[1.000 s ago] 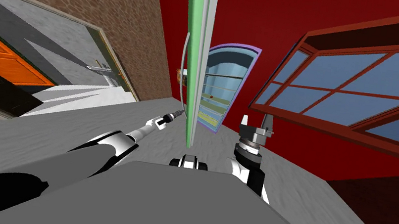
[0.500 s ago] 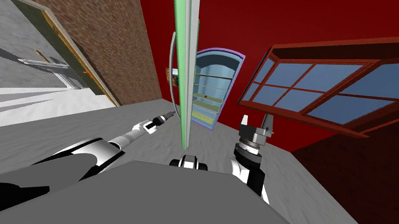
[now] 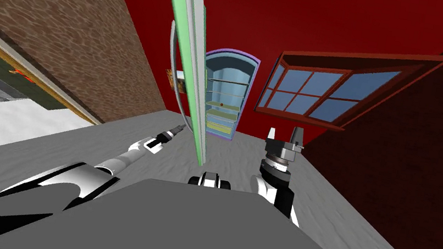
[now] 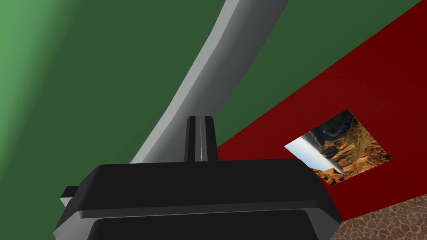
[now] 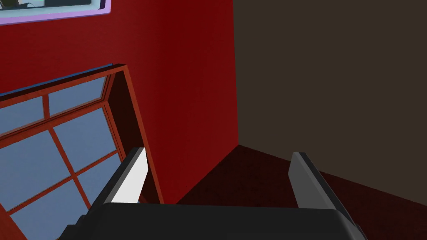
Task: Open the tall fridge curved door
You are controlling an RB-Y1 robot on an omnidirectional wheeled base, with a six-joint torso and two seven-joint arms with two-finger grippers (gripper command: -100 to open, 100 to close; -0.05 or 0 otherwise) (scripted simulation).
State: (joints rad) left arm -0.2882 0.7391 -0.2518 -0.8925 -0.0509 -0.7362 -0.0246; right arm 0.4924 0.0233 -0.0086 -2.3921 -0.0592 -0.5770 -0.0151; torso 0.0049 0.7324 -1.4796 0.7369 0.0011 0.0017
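Note:
The tall fridge (image 3: pixel 225 95) stands at the red back wall, its pale blue inside and shelves in plain sight. Its green curved door (image 3: pixel 183 41) is swung wide toward me and shows edge-on in the head view. A grey curved handle (image 3: pixel 172 62) runs down the door's left face. My left gripper (image 3: pixel 181 127) is at the handle's lower end, shut, with nothing between its fingers. Seen from the left wrist, the handle (image 4: pixel 217 62) crosses the green door (image 4: pixel 83 83) just beyond that gripper (image 4: pixel 201 137). My right gripper (image 3: pixel 284 135) is raised right of the door, open and empty (image 5: pixel 217 152).
A red-framed window (image 3: pixel 309 92) is on the wall right of the fridge. A dark red wall (image 3: pixel 404 160) closes the right side. A brick wall (image 3: pixel 64 23) runs along the left. A landscape picture (image 4: pixel 340 148) hangs on the red wall behind the door.
My left gripper's fingers have closed together. The whole head view has swung, so door, fridge and window sit further left; my left arm now reaches more to the left.

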